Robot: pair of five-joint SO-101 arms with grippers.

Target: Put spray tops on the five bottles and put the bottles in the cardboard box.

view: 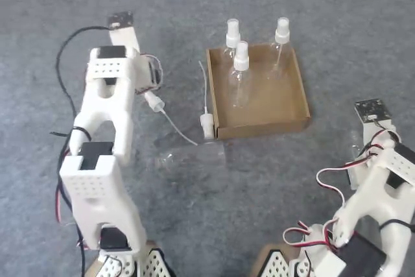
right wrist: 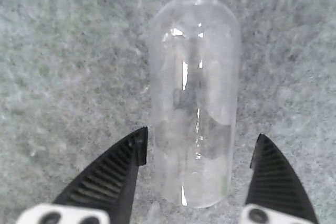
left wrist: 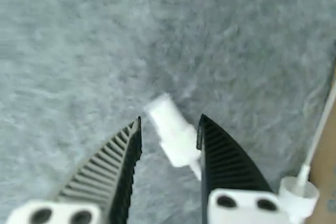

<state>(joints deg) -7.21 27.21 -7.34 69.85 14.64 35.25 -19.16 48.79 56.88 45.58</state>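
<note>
White spray top (left wrist: 176,137) sits between the left hand's (left wrist: 169,121) spread jaws.

One cardboard box (view: 262,126). Five clear bottles: three capped and two bare. The capped ones are the rear-left bottle (view: 231,43), the middle bottle (view: 240,85) and the rear-right bottle (view: 280,53). The bare ones are a lying bottle (view: 188,156) and a second lying bottle (right wrist: 191,103). Two loose spray tops — one spray top (view: 154,102), another spray top (view: 207,122). Two arms — left arm (view: 107,95), right arm (view: 382,186).

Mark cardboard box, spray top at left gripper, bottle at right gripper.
cardboard box (view: 262,126): high view, front wall.
spray top (left wrist: 170,129): left wrist view, white body.
bottle (right wrist: 191,103): right wrist view, mid-body.
</note>
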